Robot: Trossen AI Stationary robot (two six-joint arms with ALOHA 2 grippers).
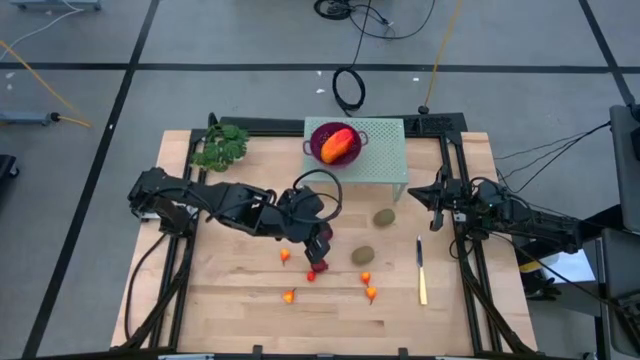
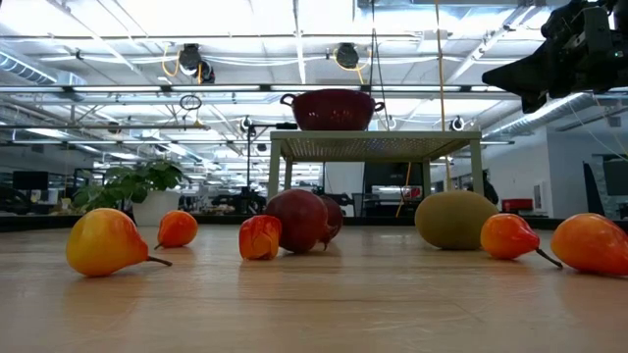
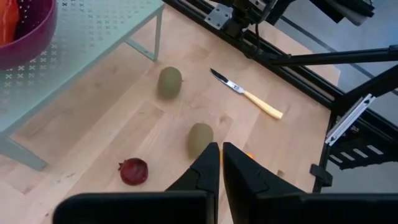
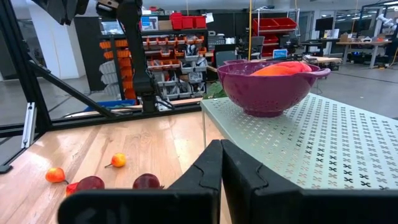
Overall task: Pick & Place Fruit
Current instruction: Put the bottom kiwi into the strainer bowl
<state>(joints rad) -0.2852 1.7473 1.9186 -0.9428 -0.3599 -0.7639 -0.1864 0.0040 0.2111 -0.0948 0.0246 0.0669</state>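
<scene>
High view: the fruit lies scattered over the middle of the wooden worktop (image 1: 230,310). One longish orange-red piece (image 1: 337,144) sits in the purple colander (image 1: 356,135), which stands on the pale green perforated stand (image 1: 385,160) at the worktop's far edge. Two brownish-green ovals lie apart in front of the stand, one (image 1: 384,216) close to it, the other (image 1: 362,256) nearer the middle. Tiny orange-red bits are spread toward the near edge: one (image 1: 285,255), one, one (image 1: 290,296), one (image 1: 366,278), one (image 1: 371,293). A dark red ball (image 3: 134,171) shows in the left wrist view, lying free on the wood beside the nearer oval. The left gripper (image 1: 319,252) hangs over the middle among these pieces, its fingers (image 3: 202,171) pressed together with nothing between them. The right gripper (image 1: 421,194) waits at the right edge beside the stand, fingers (image 4: 208,165) likewise pressed together and empty. A slim yellowish knife (image 1: 421,270) lies toward the right edge. A leafy green sprig (image 1: 220,147) rests at the far left corner.
</scene>
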